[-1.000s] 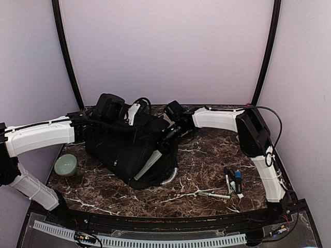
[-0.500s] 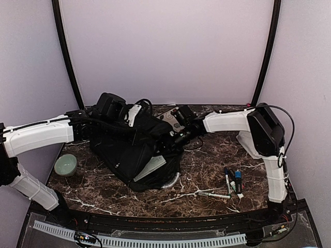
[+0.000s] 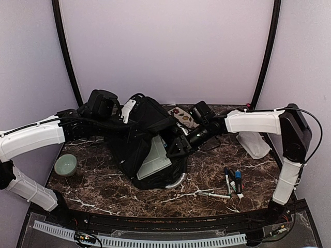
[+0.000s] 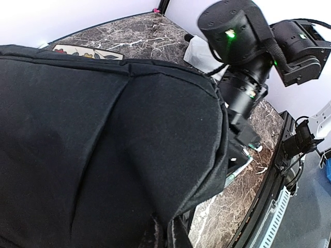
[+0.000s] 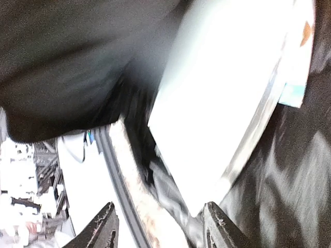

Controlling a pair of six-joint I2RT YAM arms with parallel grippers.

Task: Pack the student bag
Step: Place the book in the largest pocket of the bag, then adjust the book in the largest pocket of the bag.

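Overhead view. My left pincer (image 3: 125,114) is clamped on the upper edge of the bag (image 3: 135,147), which stands raised with its mouth towards my right pincer (image 3: 175,147). The right pincer sits at that mouth, just beside a white book (image 3: 155,159) lying partly inside. Behind the right pincer is a patterned card (image 3: 181,114), to its right a white pouch (image 3: 253,144), and nearer me markers (image 3: 232,181) and a pen (image 3: 213,195). A green bowl (image 3: 65,165) sits on the table (image 3: 103,186), well apart from the left pincer on my side.
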